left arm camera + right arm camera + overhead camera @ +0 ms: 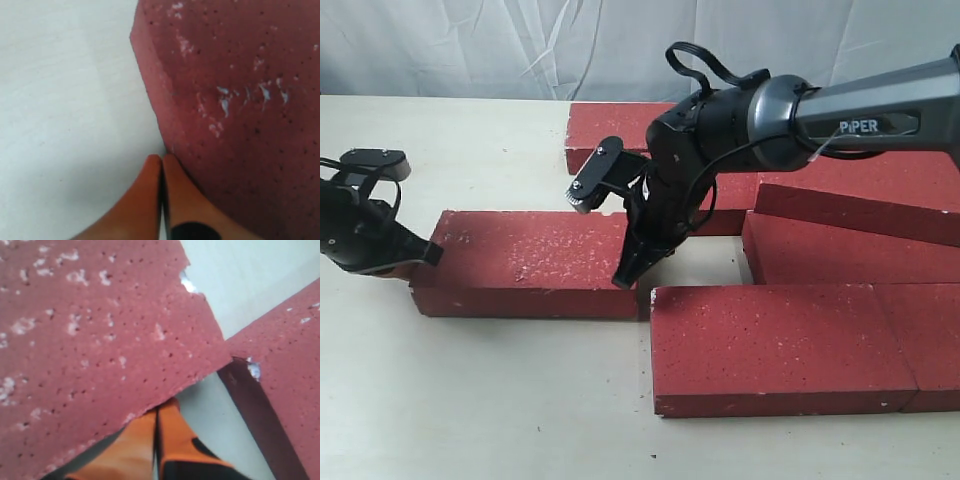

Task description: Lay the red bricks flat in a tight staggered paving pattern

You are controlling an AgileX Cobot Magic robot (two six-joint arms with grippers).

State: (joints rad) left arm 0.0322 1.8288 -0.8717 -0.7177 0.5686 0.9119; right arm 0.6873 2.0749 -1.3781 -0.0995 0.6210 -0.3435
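Several red bricks lie flat on the pale table. One long brick (525,262) lies at centre left, apart from the others. My left gripper (428,255) is shut, its orange tips (161,159) touching that brick's (235,100) left end. At the same brick's right end stands my right gripper (628,276), also shut, its tips (159,410) pressed against the brick's (90,340) edge. Another brick (770,345) lies at the front right, its corner (290,390) close by across a narrow gap.
More bricks sit to the right and behind: one at the back (615,125), one at mid right (840,250), a tilted one (880,205) resting on others. A strip of bare table (710,262) separates the rows. White cloth hangs behind.
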